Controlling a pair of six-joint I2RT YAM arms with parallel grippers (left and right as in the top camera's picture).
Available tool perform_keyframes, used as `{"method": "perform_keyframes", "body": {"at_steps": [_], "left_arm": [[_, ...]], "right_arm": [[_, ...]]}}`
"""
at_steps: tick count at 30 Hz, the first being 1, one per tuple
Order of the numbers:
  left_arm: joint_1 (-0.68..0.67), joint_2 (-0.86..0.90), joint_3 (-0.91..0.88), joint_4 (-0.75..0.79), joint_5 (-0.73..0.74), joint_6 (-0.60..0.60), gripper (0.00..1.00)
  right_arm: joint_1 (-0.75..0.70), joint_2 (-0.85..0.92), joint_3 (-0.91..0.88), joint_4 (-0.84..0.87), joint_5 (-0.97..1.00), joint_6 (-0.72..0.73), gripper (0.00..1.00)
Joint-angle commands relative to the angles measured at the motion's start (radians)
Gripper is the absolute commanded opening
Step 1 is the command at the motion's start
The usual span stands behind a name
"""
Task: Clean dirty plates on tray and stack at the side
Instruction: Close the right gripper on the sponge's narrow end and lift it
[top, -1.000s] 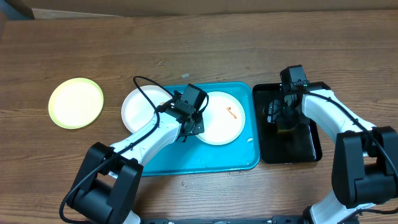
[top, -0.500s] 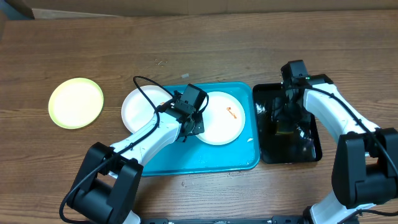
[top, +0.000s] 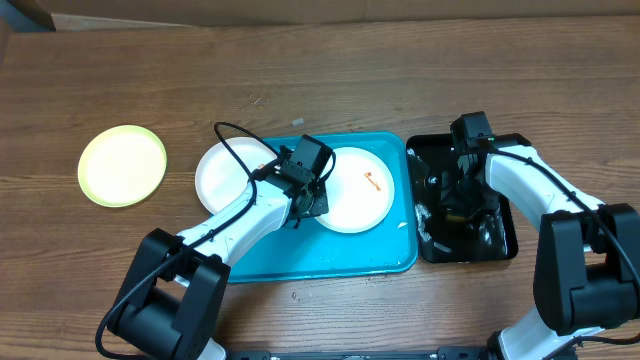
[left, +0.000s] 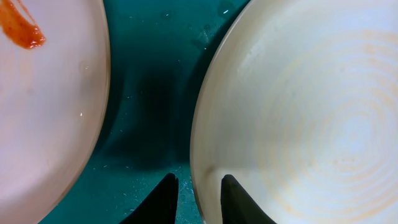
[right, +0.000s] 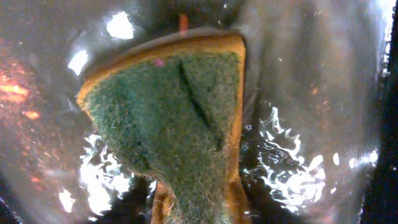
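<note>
Blind spots: both wrist views and the overhead

In the left wrist view we get only slices. The smeared plate (left: 43, 106) runs off the left, top and bottom edges, and its smear (left: 22, 28) is clipped at the top corner. The other plate (left: 298, 112) runs off the top, right and bottom. The left gripper (left: 193, 200) shows only two dark fingertips (left: 165, 199), cut by the bottom edge and astride that plate's rim; we cannot tell whether they pinch it. Overhead, the left arm (top: 250, 210) covers that spot. In the right wrist view the sponge (right: 180, 118) is cut off at the bottom and we cannot make out the fingers. Overhead, the right gripper (top: 455, 198) is dark against the black tray (top: 503, 238), so its jaws are unreadable.
</note>
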Motion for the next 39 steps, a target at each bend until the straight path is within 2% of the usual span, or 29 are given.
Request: {"method": "perform_keyframes", "body": {"at_steps": [1, 4, 10, 14, 15, 16, 18, 19, 20, 21, 23, 25, 29, 34, 37, 39], "left_arm": [[-0.006, 0.01, 0.013, 0.004, -0.021, 0.002, 0.27], [-0.006, 0.01, 0.013, 0.003, -0.021, 0.002, 0.27], [-0.006, 0.01, 0.013, 0.003, -0.021, 0.002, 0.27], [-0.006, 0.01, 0.013, 0.003, -0.021, 0.002, 0.27], [-0.006, 0.01, 0.013, 0.004, -0.021, 0.002, 0.27], [-0.006, 0.01, 0.013, 0.004, -0.021, 0.002, 0.27], [-0.006, 0.01, 0.013, 0.004, -0.021, 0.002, 0.28], [-0.006, 0.01, 0.013, 0.004, -0.021, 0.002, 0.28], [-0.006, 0.01, 0.013, 0.004, -0.023, 0.002, 0.3], [-0.006, 0.01, 0.013, 0.003, -0.024, 0.002, 0.32], [-0.006, 0.01, 0.013, 0.003, -0.024, 0.002, 0.33], [-0.006, 0.01, 0.013, 0.004, -0.025, 0.002, 0.34], [-0.006, 0.01, 0.013, 0.006, -0.025, 0.002, 0.33], [-0.006, 0.01, 0.013, 0.006, -0.027, 0.002, 0.34], [-0.006, 0.01, 0.013, 0.007, -0.027, 0.002, 0.33], [-0.006, 0.01, 0.013, 0.007, -0.027, 0.002, 0.33]], "right_arm": [[-0.002, -0.024, 0.072, 0.012, 0.005, 0.001, 0.72], [-0.002, -0.024, 0.082, 0.058, 0.005, 0.0, 0.72], [-0.002, -0.021, 0.052, 0.098, 0.004, 0.001, 0.49], [-0.002, -0.021, 0.01, 0.148, 0.004, 0.001, 0.46], [-0.002, -0.021, 0.005, 0.162, 0.004, 0.001, 0.31], [-0.002, -0.021, 0.004, 0.172, 0.005, 0.001, 0.04], [-0.002, -0.022, 0.01, 0.188, 0.004, 0.0, 0.04], [-0.002, -0.022, 0.02, 0.185, 0.004, 0.001, 0.11], [-0.003, -0.022, 0.036, 0.169, 0.004, 0.001, 0.5], [-0.003, -0.023, 0.053, 0.147, 0.004, 0.001, 0.71], [-0.003, -0.023, 0.086, 0.099, 0.004, 0.0, 0.76], [-0.003, -0.023, 0.106, 0.063, 0.005, 0.0, 0.79], [-0.003, -0.023, 0.096, 0.02, 0.005, 0.001, 0.75], [-0.003, -0.023, 0.036, 0.051, 0.004, 0.001, 0.73], [-0.003, -0.023, 0.003, 0.084, 0.004, 0.001, 0.66], [-0.003, -0.023, -0.006, 0.098, 0.004, 0.001, 0.49]]}}
